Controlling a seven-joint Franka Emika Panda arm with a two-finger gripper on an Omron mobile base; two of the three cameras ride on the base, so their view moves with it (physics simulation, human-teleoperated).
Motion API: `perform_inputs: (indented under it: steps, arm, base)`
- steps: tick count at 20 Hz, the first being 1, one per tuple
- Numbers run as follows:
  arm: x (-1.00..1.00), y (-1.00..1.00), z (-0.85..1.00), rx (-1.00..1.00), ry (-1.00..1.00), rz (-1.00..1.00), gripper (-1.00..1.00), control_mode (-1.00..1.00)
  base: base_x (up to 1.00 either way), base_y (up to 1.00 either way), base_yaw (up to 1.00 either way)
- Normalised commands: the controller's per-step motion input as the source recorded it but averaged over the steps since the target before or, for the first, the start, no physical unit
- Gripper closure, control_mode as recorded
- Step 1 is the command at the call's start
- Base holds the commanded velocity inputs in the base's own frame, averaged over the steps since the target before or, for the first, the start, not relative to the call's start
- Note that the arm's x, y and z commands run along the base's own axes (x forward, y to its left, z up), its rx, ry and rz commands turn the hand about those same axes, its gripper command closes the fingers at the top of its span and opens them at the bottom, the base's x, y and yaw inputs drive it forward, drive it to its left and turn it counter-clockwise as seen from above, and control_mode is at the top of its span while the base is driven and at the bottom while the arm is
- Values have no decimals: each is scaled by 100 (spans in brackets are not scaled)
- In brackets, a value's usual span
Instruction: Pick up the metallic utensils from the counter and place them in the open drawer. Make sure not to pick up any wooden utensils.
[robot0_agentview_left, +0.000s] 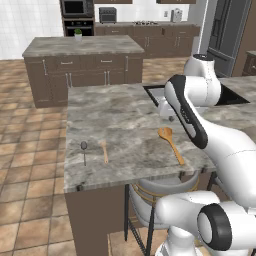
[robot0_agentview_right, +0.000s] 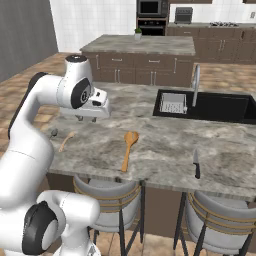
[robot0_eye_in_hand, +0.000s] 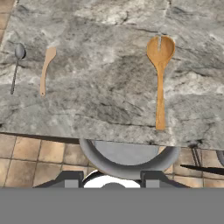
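1. Metal spoon (robot0_eye_in_hand: 18, 59) lies at counter (robot0_agentview_left: 125, 125) far-left edge, left of my gripper (robot0_eye_in_hand: 111, 177), handle toward near edge.
2. Pale wooden utensil (robot0_eye_in_hand: 46, 70) beside it.
3. Finger gap: can't tell; holding nothing.

Stone counter (robot0_agentview_left: 125, 120) with a handful of utensils on it

Looking down from the pincer: small metal spoon (robot0_eye_in_hand: 17, 65) far left, pale wooden utensil (robot0_eye_in_hand: 46, 70) just beside it, big orange wooden spoon (robot0_eye_in_hand: 160, 78) off to the right, all near the counter's front edge. A black-handled knife (robot0_agentview_right: 196, 164) lies further right.
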Motion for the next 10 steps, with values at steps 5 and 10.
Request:
perform_inputs:
  steps: [5, 10]
  arm:
    - [0, 1, 0, 0, 0, 0, -100, -100]
    - [-1, 61, 0, 0, 0, 2, -100, -100]
  base:
    - [0, 0, 0]
    - [0, 0, 0]
